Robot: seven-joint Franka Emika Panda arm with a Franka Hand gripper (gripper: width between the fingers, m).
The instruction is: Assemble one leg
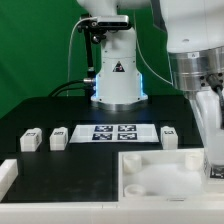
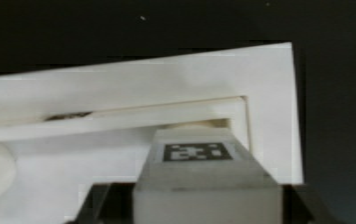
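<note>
In the wrist view my gripper [image 2: 205,206] is shut on a leg [image 2: 201,172], a small white block with a black-and-white tag on its face. Dark fingers [image 2: 107,204] press on both its sides. The leg is at a corner recess [image 2: 148,118] of the large white tray-like part [image 2: 86,90]. I cannot tell whether it touches the recess. In the exterior view the gripper [image 1: 213,152] is low at the right edge, over the tray-like part's [image 1: 150,165] right side. Three more legs [image 1: 30,141] [image 1: 58,138] [image 1: 170,136] lie on the black table.
The marker board [image 1: 110,131] lies flat between the loose legs, in front of the robot base [image 1: 116,85]. A white L-shaped fence piece [image 1: 8,178] sits at the front on the exterior view's left. The tray-like part fills the front right.
</note>
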